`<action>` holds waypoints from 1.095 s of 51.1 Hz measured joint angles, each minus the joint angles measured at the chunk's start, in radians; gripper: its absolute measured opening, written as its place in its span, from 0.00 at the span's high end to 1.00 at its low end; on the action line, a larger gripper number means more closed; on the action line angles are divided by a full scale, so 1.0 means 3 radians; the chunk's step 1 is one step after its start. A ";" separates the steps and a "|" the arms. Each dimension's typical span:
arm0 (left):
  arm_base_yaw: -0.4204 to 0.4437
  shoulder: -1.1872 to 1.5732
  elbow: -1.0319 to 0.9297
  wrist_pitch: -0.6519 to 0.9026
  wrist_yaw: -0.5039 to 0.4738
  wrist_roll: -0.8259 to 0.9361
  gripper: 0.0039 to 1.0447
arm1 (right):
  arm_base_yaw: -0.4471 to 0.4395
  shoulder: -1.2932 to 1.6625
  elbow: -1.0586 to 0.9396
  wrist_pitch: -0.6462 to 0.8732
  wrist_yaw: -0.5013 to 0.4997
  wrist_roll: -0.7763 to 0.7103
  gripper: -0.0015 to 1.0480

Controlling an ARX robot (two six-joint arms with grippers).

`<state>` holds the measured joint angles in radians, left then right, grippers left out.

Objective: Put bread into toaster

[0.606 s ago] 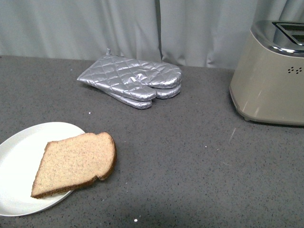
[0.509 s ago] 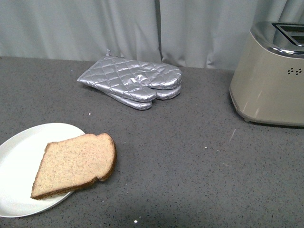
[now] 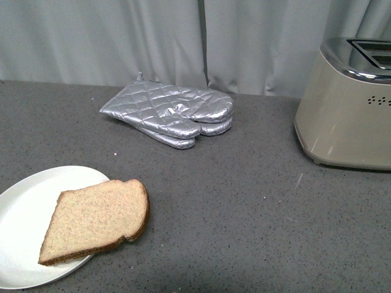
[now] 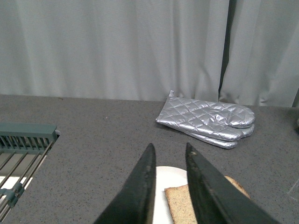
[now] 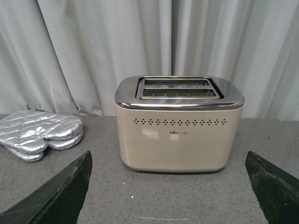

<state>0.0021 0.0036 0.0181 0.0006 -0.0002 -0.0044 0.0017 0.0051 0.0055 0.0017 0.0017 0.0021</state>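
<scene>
The bread lies flat, half on a white plate at the front left, its crust end overhanging the counter. The beige toaster stands at the far right with its chrome top and slots up. Neither gripper shows in the front view. In the left wrist view my left gripper is slightly open, its dark fingers close together above the plate and the bread, holding nothing. In the right wrist view my right gripper is open wide, its fingers framing the toaster from a distance.
A pair of silver quilted oven mitts lies at the back centre, in front of a grey curtain. A green-grey wire rack sits off to one side in the left wrist view. The counter is dark grey and speckled.
The front view has shifted slightly, so everything sits a little lower in the picture. The bread, plate, mitts and toaster keep their places on the counter.
</scene>
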 joint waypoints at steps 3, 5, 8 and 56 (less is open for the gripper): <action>0.0000 0.0000 0.0000 0.0000 0.0003 -0.0003 0.78 | 0.0000 0.0001 0.0000 0.0000 0.0000 0.0000 0.09; 0.0000 0.0000 0.0000 0.0000 0.0000 0.0000 0.73 | 0.0000 0.0001 0.0000 0.0000 0.0000 0.0000 0.09; 0.0000 0.0000 0.0000 0.0000 0.0001 -0.0001 0.66 | 0.0000 0.0000 0.0000 0.0000 0.0000 0.0000 0.09; 0.0192 0.0268 0.0172 -0.0464 0.0688 -0.0584 0.06 | 0.0000 0.0001 0.0000 0.0000 0.0001 0.0000 0.09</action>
<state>0.0597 0.0841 0.0696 -0.1387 0.2062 -0.1795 0.0017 0.0055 0.0055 0.0017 0.0021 0.0021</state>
